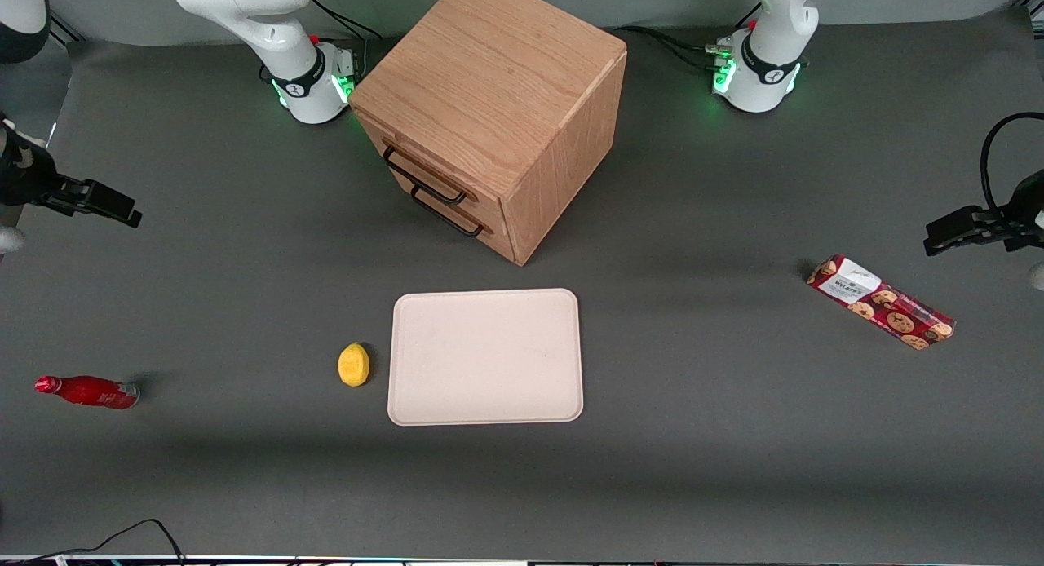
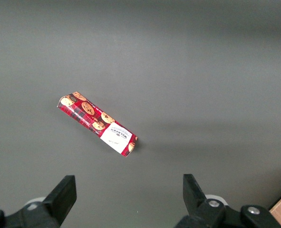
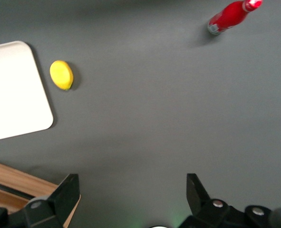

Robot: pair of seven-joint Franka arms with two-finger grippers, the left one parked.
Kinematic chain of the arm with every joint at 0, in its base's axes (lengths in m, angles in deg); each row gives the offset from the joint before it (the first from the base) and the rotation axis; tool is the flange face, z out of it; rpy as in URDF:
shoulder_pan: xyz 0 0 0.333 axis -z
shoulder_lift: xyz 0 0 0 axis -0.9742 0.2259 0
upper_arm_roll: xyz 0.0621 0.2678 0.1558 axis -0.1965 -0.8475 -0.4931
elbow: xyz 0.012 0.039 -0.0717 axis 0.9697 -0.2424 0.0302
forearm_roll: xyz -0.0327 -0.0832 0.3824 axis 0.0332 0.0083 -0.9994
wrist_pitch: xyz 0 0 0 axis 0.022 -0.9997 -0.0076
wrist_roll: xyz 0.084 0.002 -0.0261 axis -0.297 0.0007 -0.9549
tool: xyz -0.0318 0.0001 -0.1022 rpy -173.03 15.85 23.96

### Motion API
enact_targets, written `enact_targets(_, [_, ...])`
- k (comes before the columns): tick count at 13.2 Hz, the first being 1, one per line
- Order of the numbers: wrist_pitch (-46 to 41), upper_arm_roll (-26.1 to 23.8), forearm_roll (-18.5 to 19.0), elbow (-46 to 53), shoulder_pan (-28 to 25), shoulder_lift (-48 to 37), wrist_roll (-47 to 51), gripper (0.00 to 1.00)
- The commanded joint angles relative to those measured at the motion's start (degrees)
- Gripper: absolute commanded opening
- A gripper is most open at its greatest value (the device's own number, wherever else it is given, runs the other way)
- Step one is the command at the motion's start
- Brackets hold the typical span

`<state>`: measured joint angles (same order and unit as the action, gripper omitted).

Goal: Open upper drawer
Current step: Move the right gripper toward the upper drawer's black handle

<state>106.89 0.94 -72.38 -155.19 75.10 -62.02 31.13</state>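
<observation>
The oak cabinet point(image 1: 489, 93) stands at the middle of the table, its front turned toward the working arm's end. The upper drawer point(image 1: 405, 152) is closed, and its thin black handle point(image 1: 424, 177) sits just above the lower drawer's identical handle point(image 1: 447, 214). My right gripper point(image 1: 130, 218) hangs above the table far toward the working arm's end, well apart from the cabinet. It is open and empty, with its fingers spread wide in the right wrist view point(image 3: 130, 190). A corner of the cabinet point(image 3: 12, 183) shows beside one finger point(image 3: 66, 192).
A pale tray point(image 1: 485, 358) lies nearer the front camera than the cabinet, with a yellow lemon point(image 1: 353, 364) beside it. A red bottle point(image 1: 86, 391) lies toward the working arm's end. A cookie pack point(image 1: 881, 302) lies toward the parked arm's end.
</observation>
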Motion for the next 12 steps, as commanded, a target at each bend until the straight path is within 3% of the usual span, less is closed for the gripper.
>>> enact_targets(1, [-3.5, -0.2, -1.5, 1.3, -3.2, -0.9, -3.5, 1.0])
enact_targets(3, [-4.9, 0.1, -3.1, 2.2, -6.8, -0.8, -4.1, 1.0])
enact_targets(12, [-5.6, 1.3, -3.4, 2.5, -23.8, -0.5, -3.2, 1.0])
